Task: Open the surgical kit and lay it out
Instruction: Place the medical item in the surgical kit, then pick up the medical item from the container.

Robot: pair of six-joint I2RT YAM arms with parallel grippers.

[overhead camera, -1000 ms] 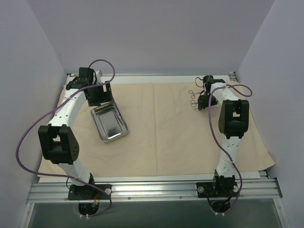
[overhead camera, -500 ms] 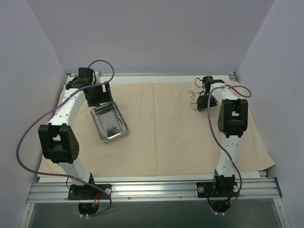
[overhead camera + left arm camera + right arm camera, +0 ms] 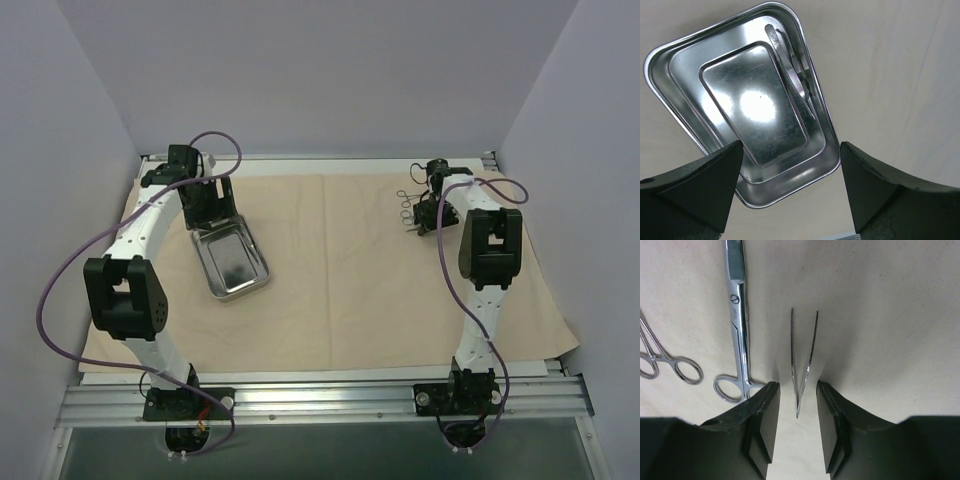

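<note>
The beige cloth wrap (image 3: 350, 270) lies spread flat over the table. The shiny steel tray (image 3: 231, 258) sits on its left part and holds thin tweezers (image 3: 792, 65) along one side. My left gripper (image 3: 207, 205) is open and empty above the tray's far end, and the tray's rim (image 3: 790, 187) shows between its fingers. My right gripper (image 3: 425, 215) is open at the back right. It is low over the cloth with a finger on each side of a second pair of tweezers (image 3: 804, 355), not touching them. Scissors (image 3: 737, 310) and ring-handled forceps (image 3: 670, 362) lie just behind them.
The instruments (image 3: 404, 205) lie in a small group near the cloth's far edge. Grey walls enclose the table on the left, back and right. An aluminium rail (image 3: 320, 400) carries both arm bases at the near edge.
My left arm has shifted slightly over the tray's far end. The right gripper stays over the tweezers with hardly any movement.
</note>
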